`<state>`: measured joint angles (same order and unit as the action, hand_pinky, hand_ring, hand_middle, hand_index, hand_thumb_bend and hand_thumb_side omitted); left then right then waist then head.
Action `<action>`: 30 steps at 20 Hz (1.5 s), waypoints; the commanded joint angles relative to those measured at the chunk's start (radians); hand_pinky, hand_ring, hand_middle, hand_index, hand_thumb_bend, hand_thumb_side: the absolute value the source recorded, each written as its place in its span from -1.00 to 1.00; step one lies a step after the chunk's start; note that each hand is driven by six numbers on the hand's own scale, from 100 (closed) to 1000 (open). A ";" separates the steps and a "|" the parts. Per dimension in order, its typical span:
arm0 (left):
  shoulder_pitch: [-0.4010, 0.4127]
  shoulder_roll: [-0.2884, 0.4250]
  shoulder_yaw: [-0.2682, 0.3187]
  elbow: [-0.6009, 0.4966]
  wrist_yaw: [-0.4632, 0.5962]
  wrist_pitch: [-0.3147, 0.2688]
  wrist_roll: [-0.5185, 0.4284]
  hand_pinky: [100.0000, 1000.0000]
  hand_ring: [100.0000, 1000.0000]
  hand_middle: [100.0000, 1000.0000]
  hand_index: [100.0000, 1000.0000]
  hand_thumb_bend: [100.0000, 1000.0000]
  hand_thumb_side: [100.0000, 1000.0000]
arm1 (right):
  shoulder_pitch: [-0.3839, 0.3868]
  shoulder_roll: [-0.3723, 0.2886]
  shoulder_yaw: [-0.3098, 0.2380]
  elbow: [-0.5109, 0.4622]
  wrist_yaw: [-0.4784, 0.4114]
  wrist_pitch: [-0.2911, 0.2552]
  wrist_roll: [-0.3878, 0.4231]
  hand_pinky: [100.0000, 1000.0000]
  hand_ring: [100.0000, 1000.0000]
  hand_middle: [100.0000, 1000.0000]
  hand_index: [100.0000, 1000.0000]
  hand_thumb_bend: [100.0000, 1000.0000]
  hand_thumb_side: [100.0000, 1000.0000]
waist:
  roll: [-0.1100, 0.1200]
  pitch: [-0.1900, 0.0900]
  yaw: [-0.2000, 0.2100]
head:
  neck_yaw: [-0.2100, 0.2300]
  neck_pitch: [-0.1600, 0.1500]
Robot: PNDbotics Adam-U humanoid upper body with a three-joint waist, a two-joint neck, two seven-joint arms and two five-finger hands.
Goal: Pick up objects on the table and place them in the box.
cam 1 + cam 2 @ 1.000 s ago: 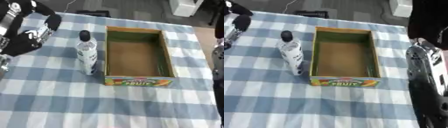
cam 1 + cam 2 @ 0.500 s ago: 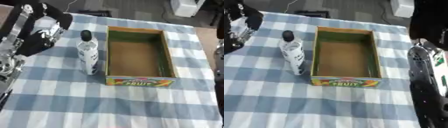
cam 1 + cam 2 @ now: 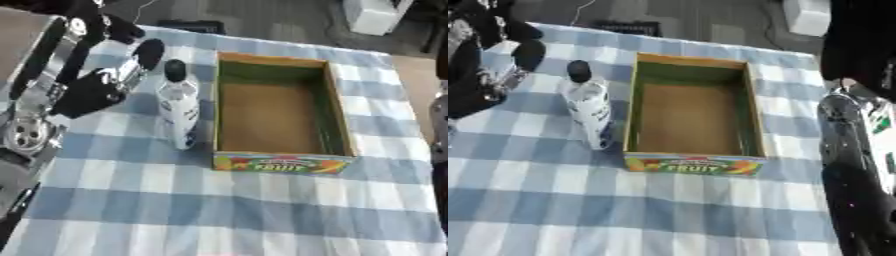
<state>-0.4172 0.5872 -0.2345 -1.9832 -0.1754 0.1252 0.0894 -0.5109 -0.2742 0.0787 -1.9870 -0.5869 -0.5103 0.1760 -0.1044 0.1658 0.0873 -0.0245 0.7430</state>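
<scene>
Checked surface carries a box labelled "FRUIT" beside a bottle; left hand open, holding nothing.

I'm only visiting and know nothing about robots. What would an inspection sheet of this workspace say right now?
Surface: table under a blue-and-white checked cloth.
Job's things: white bottle with black cap, upright just left of the box; open cardboard box, nothing in it.
Clutter: nothing seen.
Hands: left hand close beside the bottle, fingers relaxed, holding nothing; right hand idle above the table at the right edge.
Cables: one on the floor.
Surroundings: dark floor, white unit.
</scene>
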 commanded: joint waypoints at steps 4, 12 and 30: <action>-0.022 -0.009 -0.008 -0.017 -0.014 0.013 -0.072 0.38 0.42 0.78 1.00 -0.28 0.27 | -0.016 -0.002 -0.002 -0.013 -0.003 0.002 0.008 -0.33 -0.26 -0.07 0.24 -1.00 0.54 | 0.005 -0.013 -0.005 | 0.016 -0.016; -0.033 -0.019 -0.013 -0.017 -0.036 0.024 -0.151 0.48 0.48 0.89 1.00 -0.16 0.24 | -0.019 0.002 -0.002 -0.013 -0.005 0.004 0.009 -0.33 -0.26 -0.07 0.25 -1.00 0.54 | 0.003 -0.011 -0.007 | 0.012 -0.026; -0.033 -0.017 -0.026 -0.017 -0.066 0.029 -0.253 0.61 0.60 0.95 1.00 -0.10 0.34 | -0.021 0.003 -0.003 -0.013 -0.007 0.004 0.008 -0.33 -0.26 -0.07 0.24 -1.00 0.54 | 0.002 -0.013 -0.006 | 0.011 -0.032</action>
<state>-0.4351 0.5641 -0.2612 -1.9832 -0.2379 0.1548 -0.1573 -0.5158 -0.2656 0.0792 -1.9870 -0.5902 -0.5071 0.1819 -0.1069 0.1659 0.0822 -0.0162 0.7241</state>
